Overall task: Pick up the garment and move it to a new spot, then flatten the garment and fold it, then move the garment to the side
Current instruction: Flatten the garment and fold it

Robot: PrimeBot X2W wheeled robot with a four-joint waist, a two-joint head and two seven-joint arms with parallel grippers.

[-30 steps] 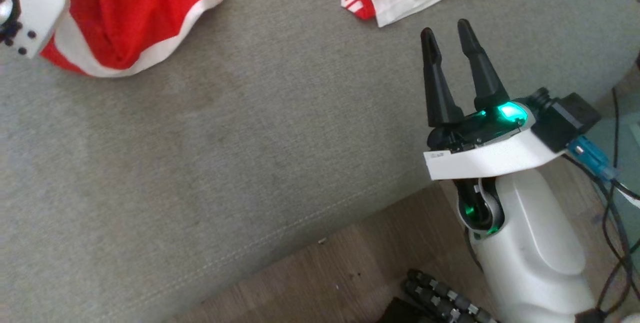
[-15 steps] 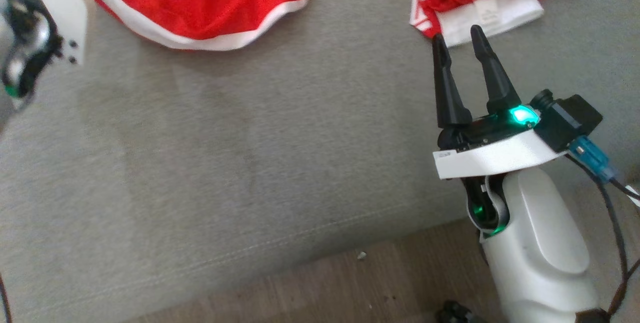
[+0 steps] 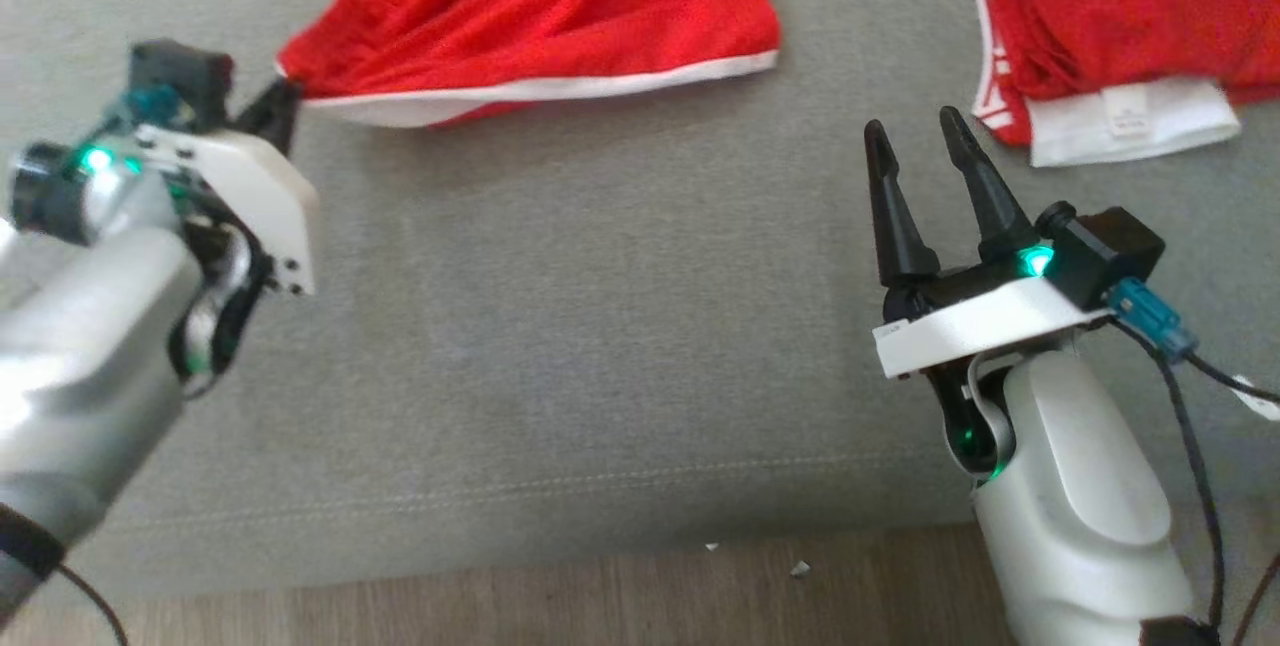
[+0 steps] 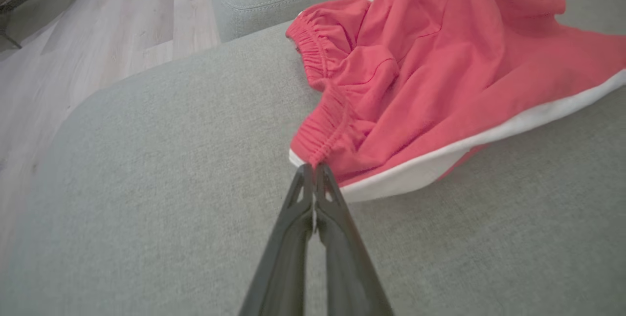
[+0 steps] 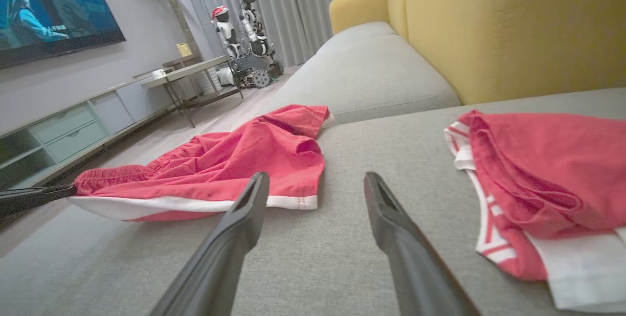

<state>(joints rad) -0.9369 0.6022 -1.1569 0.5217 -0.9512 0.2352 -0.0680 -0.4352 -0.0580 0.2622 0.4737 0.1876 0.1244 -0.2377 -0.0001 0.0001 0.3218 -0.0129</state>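
The garment (image 3: 540, 16) is a pair of red shorts with a white hem, lying crumpled on the grey sofa seat (image 3: 600, 326). My left gripper (image 3: 285, 96) is shut on its near left corner, where the gathered waistband meets the white hem. The left wrist view shows the closed tips (image 4: 313, 169) pinching that corner of the garment (image 4: 440, 86). My right gripper (image 3: 912, 131) hovers open over bare cushion, to the right of the garment (image 5: 220, 159) and apart from it, with nothing between its fingers (image 5: 315, 181).
A second red and white garment (image 3: 1120, 26) lies folded at the far right, just beyond my right gripper. The sofa's front edge runs along the bottom, with wooden floor (image 3: 600, 596) below it. A yellow backrest (image 5: 513, 27) rises behind the seat.
The head camera has swung, shifting the whole scene right and down. My left arm has come further into view with the garment's corner in its grip, and the garment lies more stretched out. My right gripper stays open.
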